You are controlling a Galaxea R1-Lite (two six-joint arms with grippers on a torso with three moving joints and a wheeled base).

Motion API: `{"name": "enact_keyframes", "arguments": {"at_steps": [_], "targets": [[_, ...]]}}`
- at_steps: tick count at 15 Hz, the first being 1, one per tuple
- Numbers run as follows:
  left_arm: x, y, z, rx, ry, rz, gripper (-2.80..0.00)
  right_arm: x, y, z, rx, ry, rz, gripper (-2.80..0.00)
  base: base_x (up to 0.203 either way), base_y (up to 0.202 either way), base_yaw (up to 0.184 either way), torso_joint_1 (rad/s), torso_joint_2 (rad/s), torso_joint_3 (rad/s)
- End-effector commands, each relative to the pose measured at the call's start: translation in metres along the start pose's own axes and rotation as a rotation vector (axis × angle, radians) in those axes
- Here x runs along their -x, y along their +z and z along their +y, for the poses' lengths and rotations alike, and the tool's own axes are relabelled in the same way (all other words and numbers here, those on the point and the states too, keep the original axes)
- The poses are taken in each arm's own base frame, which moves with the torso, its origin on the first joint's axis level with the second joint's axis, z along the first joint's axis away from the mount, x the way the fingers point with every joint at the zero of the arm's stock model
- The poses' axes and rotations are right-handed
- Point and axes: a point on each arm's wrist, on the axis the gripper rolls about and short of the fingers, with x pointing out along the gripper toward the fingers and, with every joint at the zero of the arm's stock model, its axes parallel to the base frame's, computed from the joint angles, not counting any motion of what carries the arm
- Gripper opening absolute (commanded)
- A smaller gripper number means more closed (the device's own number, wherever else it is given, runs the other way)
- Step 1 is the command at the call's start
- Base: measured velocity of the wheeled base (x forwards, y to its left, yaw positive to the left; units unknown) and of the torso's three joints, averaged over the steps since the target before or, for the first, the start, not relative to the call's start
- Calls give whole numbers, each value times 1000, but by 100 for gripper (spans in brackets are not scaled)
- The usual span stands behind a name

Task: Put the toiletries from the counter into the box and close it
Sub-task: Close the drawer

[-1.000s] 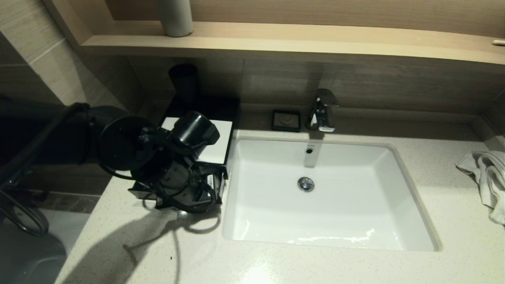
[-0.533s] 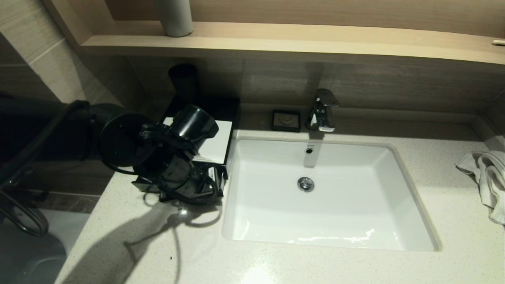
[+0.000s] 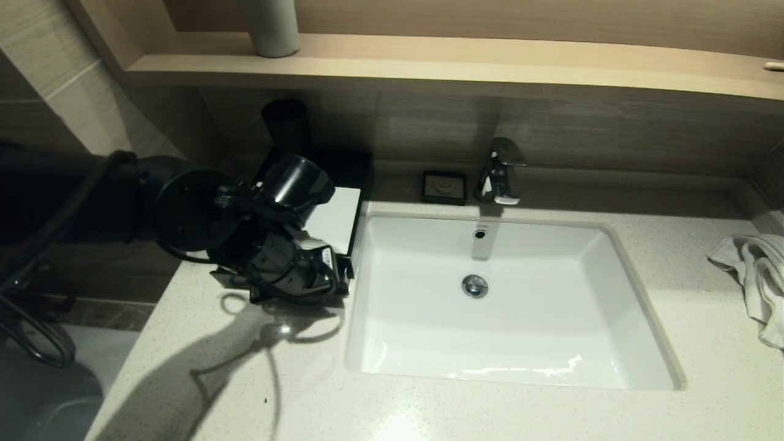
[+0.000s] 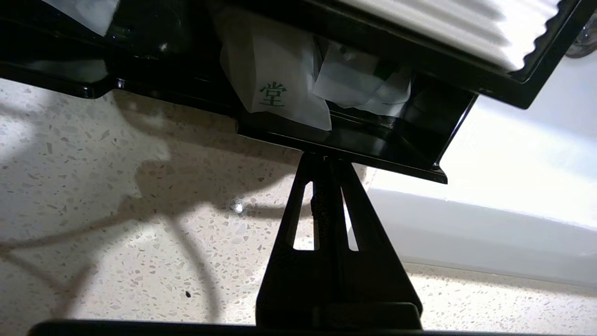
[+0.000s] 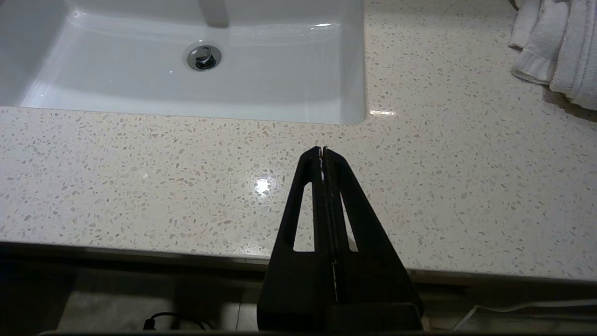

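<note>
A black box (image 3: 352, 168) with a white top (image 3: 335, 219) stands on the counter left of the sink. Its black drawer (image 4: 373, 144) is partly out and holds white toiletry sachets (image 4: 280, 88), one with a green character. My left gripper (image 4: 322, 159) is shut and empty, its tips touching the drawer's front edge. In the head view the left wrist (image 3: 288, 263) covers the drawer front. My right gripper (image 5: 322, 150) is shut and empty, well above counter height, in front of the sink's right end, and out of the head view.
The white sink (image 3: 508, 306) with a chrome tap (image 3: 502, 171) fills the middle. A small black soap dish (image 3: 444, 187) sits behind it. A white towel (image 3: 756, 275) lies at the right. A wooden shelf (image 3: 429, 61) with a grey cylinder (image 3: 269, 27) hangs above.
My left gripper has moved toward the wall, and the drawer front has gone back with it, further into the box. The right arm has not moved.
</note>
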Motion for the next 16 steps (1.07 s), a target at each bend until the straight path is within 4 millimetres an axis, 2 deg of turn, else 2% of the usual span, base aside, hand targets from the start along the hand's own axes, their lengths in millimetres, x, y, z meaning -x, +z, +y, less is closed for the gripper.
{"name": "enact_keyframes", "arguments": {"at_steps": [1, 16], "targets": [[-1, 3, 0, 14, -2, -14, -280, 0, 0, 0, -1, 0, 0, -280, 0, 0, 0, 0, 0, 0], [-2, 16, -3, 42, 6, -158, -280, 0, 0, 0, 0, 0, 0, -280, 0, 0, 0, 0, 0, 0]]}}
